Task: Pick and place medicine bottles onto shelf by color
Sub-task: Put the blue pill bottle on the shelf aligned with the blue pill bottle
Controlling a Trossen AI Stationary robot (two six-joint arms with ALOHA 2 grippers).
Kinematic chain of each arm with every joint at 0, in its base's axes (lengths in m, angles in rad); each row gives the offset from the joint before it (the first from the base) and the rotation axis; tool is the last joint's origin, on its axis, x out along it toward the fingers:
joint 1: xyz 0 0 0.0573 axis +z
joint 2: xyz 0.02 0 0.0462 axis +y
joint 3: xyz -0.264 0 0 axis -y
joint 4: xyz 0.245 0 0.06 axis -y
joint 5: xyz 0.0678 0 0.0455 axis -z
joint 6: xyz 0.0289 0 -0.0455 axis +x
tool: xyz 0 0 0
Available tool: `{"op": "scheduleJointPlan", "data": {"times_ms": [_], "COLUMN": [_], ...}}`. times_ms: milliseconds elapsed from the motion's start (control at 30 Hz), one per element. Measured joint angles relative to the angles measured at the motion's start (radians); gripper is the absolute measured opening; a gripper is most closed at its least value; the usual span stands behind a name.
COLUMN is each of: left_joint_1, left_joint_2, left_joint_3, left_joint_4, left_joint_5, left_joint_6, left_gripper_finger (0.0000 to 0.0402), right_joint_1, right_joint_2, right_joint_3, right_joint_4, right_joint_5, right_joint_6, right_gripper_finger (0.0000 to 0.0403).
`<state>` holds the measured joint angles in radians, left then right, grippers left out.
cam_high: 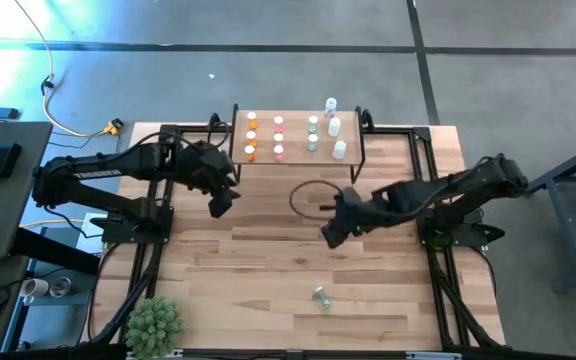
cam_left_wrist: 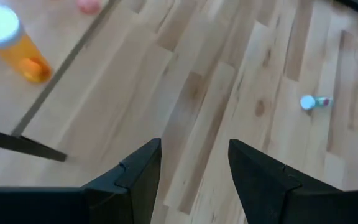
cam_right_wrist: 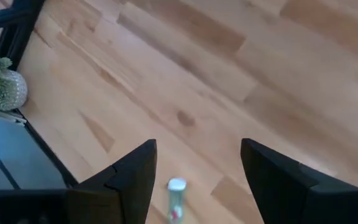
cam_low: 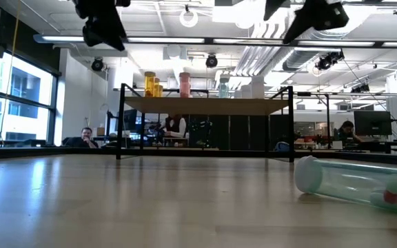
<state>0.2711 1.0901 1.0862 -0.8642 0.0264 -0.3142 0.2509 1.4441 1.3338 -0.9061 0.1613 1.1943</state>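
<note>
At the left of the table (cam_high: pixel 268 260), seen from above, we find the left gripper (cam_high: pixel 222 203) raised over the bare wood just in front of the shelf's (cam_high: pixel 296 158) left end. In its wrist view its two dark fingers (cam_left_wrist: pixel 135 174) stand apart with nothing but planks between them, so we call it partly spread and empty. An orange bottle (cam_left_wrist: pixel 11 43) with a white cap stands on the shelf near that gripper.

At the table's far edge, the shelf carries the sorted medicine bottles (cam_high: pixel 278 137) in columns: orange at the left, then pink, then green, then white-capped clear ones at the right. From table height we see these standing upright on the raised board.

In front of the shelf a dark cable loop (cam_high: pixel 313 197) hangs from the right gripper above the wood. To its right we place the right gripper (cam_high: pixel 332 235), held above the table's middle; its fingers (cam_right_wrist: pixel 129 177) are partly spread and hold nothing.

Nearer the front edge, a single green bottle (cam_high: pixel 321 296) lies on its side on the tabletop, well apart from the shelf. At the front left corner stands a small green plant (cam_high: pixel 155 324).
</note>
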Motion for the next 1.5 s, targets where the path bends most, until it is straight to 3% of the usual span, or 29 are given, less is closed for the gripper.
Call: {"op": "scheduleJointPlan", "data": {"times_ms": [300,567,1067,1367,1500], "left_joint_1": [-0.019,-0.019,-0.019,-0.019,-0.019], "left_joint_2": [0.0,0.0,0.0,0.0,0.0], "left_joint_3": [-0.02,-0.02,-0.02,-0.02,-0.02], "left_joint_4": [-0.001,-0.001,-0.003,-0.003,-0.003], "left_joint_5": [0.005,0.012,0.014,0.013,0.011], "left_joint_6": [0.038,0.056,0.075,0.09,0.09], "left_gripper_finger": [0.0176,0.0176,0.0176,0.0176,0.0176], "right_joint_1": [0.188,0.282,0.324,0.325,0.325], "right_joint_2": [0.104,0.197,0.327,0.401,0.437], "right_joint_3": [0.0,0.0,0.0,0.0,0.0], "right_joint_4": [0.034,0.179,0.209,0.256,0.273], "right_joint_5": [0.014,0.014,-0.026,-0.047,-0.109], "right_joint_6": [0.27,0.382,0.503,0.482,0.473], "right_gripper_finger": [0.0192,0.0166,0.0166,0.021,0.022]}}
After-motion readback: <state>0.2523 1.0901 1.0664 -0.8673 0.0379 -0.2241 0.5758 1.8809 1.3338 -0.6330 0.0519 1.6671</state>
